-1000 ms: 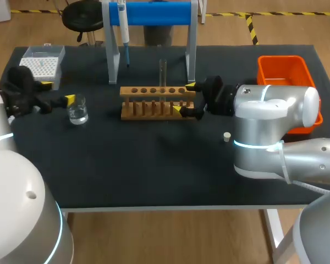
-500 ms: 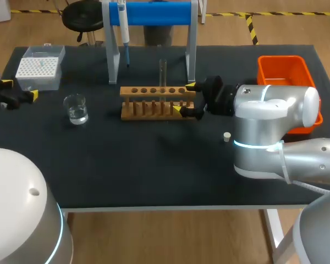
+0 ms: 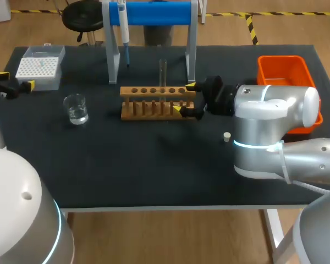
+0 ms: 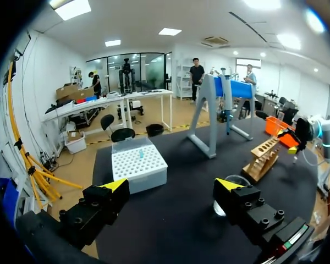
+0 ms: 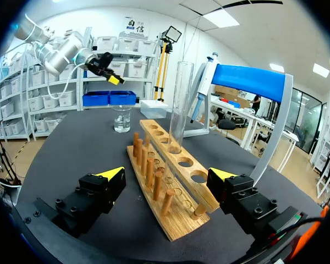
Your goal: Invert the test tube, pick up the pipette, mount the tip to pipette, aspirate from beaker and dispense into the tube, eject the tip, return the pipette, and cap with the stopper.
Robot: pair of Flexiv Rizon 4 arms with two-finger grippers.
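Observation:
A clear test tube (image 3: pixel 163 73) stands upright in the wooden rack (image 3: pixel 154 102), also seen as the test tube (image 5: pixel 179 104) in the rack (image 5: pixel 170 190). My right gripper (image 3: pixel 184 98) (image 5: pixel 168 174) is open, its fingers straddling the rack's right end. The pipette (image 3: pixel 122 25) (image 5: pixel 202 82) hangs on the blue stand (image 3: pixel 154 12). My left gripper (image 3: pixel 16 81) (image 4: pixel 174 184) is open and holds nothing, at the table's left edge beside the white tip box (image 3: pixel 39 67) (image 4: pixel 137 165). The glass beaker (image 3: pixel 76 108) (image 5: pixel 121 118) stands between the box and the rack. A small stopper (image 3: pixel 227 136) lies right of the rack.
An orange bin (image 3: pixel 286 74) sits at the back right, partly behind my right arm. The stand's legs (image 3: pixel 113 60) rise just behind the rack. The dark table top (image 3: pixel 154 165) stretches in front of the rack.
My left gripper has drawn back from beside the beaker to the table's left edge near the tip box. The right arm has not moved.

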